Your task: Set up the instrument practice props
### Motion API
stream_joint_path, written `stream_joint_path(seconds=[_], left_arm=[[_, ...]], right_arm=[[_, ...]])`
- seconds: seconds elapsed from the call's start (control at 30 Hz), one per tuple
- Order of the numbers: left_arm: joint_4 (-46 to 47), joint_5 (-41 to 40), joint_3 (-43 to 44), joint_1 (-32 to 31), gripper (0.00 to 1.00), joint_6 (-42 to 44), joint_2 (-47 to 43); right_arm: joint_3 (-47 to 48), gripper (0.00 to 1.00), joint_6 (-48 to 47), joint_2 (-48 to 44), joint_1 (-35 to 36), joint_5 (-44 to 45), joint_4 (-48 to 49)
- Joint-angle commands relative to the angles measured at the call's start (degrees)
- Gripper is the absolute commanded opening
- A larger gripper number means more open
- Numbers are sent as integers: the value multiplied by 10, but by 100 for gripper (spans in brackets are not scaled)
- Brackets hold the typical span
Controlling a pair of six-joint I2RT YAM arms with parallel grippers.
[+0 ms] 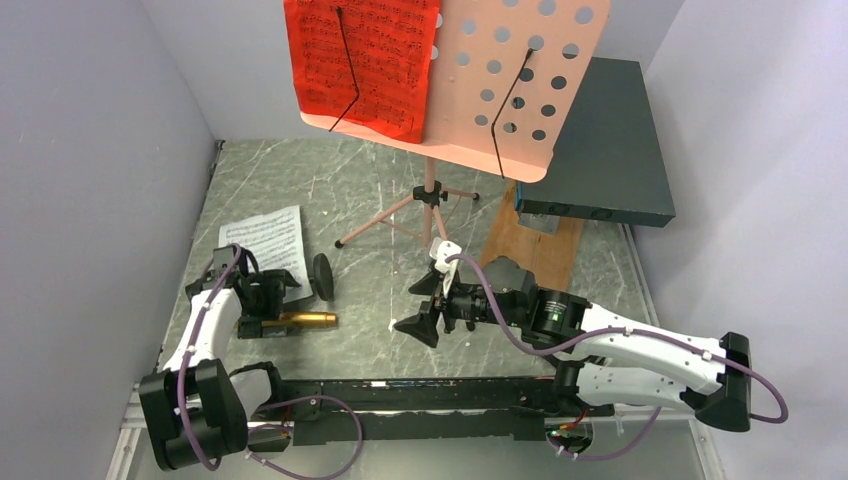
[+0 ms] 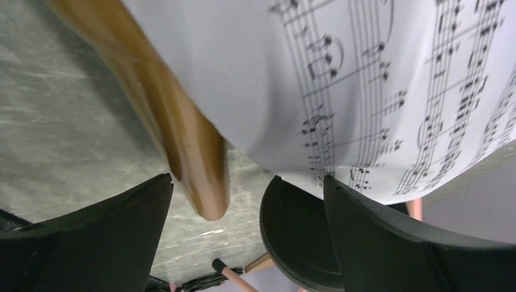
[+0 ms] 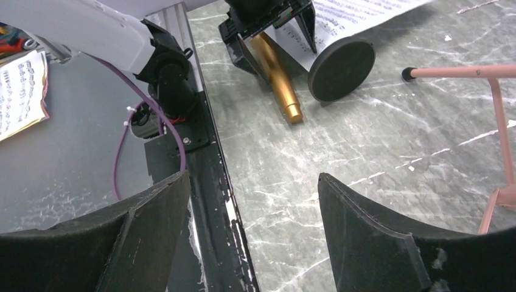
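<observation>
The pink perforated music stand [image 1: 520,90] stands at the back on tripod legs [image 1: 385,222], with a red music sheet [image 1: 365,60] on its left half. A white music sheet [image 1: 265,240] lies at the left. The gold microphone [image 1: 305,320] lies beside the small black round-base mic stand [image 1: 323,277]. My left gripper [image 1: 262,305] is open. Its jaws straddle the microphone [image 2: 182,134], the white sheet [image 2: 365,85] hangs over it, and the round base [image 2: 298,237] is by the right finger. My right gripper [image 1: 425,315] is open and empty over the bare table [image 3: 252,182].
A large dark teal box [image 1: 600,140] rests on a wooden board [image 1: 535,245] at the back right. Grey walls close in on both sides. A black rail [image 1: 430,395] runs along the near edge. Another music sheet [image 3: 21,91] lies beyond the rail.
</observation>
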Motion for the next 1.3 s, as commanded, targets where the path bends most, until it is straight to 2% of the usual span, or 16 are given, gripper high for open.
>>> stream_joint_path(seconds=[0.0, 0.13, 0.27, 0.37, 0.57, 0.7, 0.77, 0.9, 1.0, 1.13, 1.27], left_arm=[[52, -23, -4, 13, 99, -35, -3], [65, -22, -14, 17, 93, -29, -3], [51, -42, 12, 19, 83, -2, -4], [29, -61, 39, 19, 80, 16, -3], [-19, -73, 92, 19, 97, 50, -6], [-10, -86, 89, 19, 99, 56, -5], [13, -67, 76, 20, 97, 48, -4], [55, -21, 52, 20, 88, 21, 7], [68, -20, 49, 22, 79, 18, 12], [86, -28, 46, 26, 55, 27, 12], [90, -34, 60, 29, 25, 61, 8]], right_arm=[[-10, 79, 8, -26, 2, 14, -4], [-17, 79, 8, -29, 3, 18, -3], [-15, 79, 4, -17, 3, 16, -4], [-10, 79, 2, -6, 3, 11, -4], [-8, 78, -1, 4, 4, 1, 4], [-10, 78, -3, 8, 4, -3, 10], [-9, 78, -3, 10, 4, -4, 7], [-8, 78, -2, 8, 5, -1, 2], [-13, 78, 2, -1, 5, 2, 4], [-16, 78, 3, -8, 5, 6, 5], [-14, 77, 2, -8, 6, 7, 3]])
